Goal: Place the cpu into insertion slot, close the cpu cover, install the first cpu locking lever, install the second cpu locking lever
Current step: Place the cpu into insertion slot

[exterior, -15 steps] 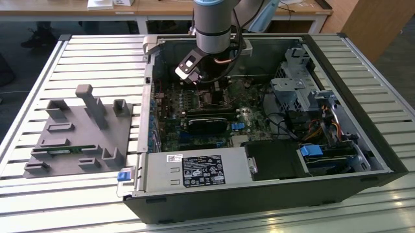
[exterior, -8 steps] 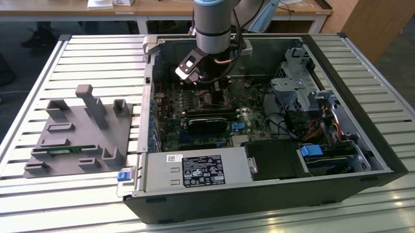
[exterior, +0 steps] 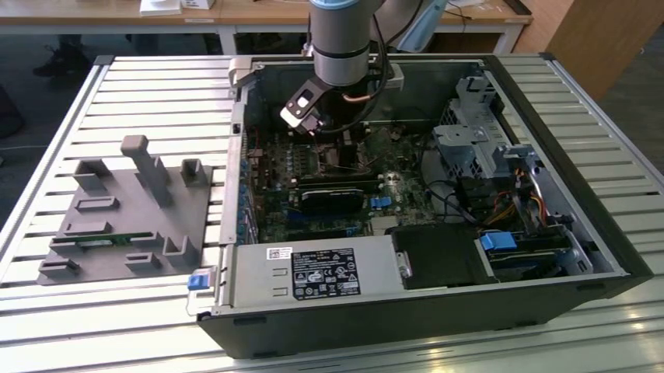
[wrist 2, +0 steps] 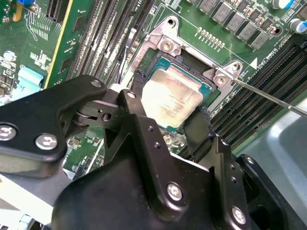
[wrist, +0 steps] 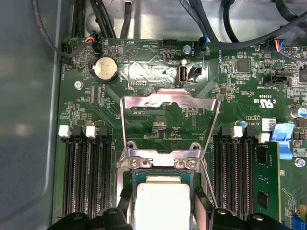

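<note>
The cpu (wrist 2: 170, 98), a small square chip with a pale silvery top, lies in the insertion slot (wrist 2: 165, 44), whose metal rim and green surround frame it. My gripper (wrist 2: 169, 108) is open around the cpu, one black finger (wrist 2: 137, 88) at each of two opposite edges. In the first wrist view the cpu (wrist: 160, 203) sits between the fingers (wrist: 201, 211), and the cpu cover (wrist: 168, 100) is swung open beyond the slot (wrist: 160, 163). A thin locking lever (wrist 2: 268, 96) sticks out sideways. The exterior view has the gripper (exterior: 316, 132) low inside the computer case.
Black memory slots (wrist: 86, 177) flank the socket on both sides. A round coin battery (wrist: 104, 69) and cables (wrist: 211, 28) lie beyond the cover. The open case (exterior: 415, 311) holds a labelled power supply (exterior: 311, 272). A grey fixture (exterior: 124, 210) stands at the exterior view's left.
</note>
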Controlling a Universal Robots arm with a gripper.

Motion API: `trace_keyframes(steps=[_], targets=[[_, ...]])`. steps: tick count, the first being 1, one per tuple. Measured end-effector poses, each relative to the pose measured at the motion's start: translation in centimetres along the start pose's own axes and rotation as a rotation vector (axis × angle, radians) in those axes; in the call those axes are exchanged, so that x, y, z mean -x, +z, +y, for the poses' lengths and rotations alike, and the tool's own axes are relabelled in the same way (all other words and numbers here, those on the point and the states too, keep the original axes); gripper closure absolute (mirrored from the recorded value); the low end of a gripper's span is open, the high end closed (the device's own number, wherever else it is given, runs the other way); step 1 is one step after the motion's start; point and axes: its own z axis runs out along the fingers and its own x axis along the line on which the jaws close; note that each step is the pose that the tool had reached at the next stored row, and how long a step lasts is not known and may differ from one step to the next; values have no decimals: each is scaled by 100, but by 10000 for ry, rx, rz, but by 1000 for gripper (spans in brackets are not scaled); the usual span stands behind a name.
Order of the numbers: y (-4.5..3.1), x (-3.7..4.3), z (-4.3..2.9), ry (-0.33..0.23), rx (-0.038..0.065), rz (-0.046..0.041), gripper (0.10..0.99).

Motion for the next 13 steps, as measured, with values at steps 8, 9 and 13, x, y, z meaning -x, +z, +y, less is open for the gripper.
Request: trace_keyframes(steps=[8, 9, 13], targets=[[-118, 3, 11, -1, 1, 3, 475], [-124, 3, 11, -1, 1, 3, 475], [-152, 4, 13, 0, 0, 3, 553]])
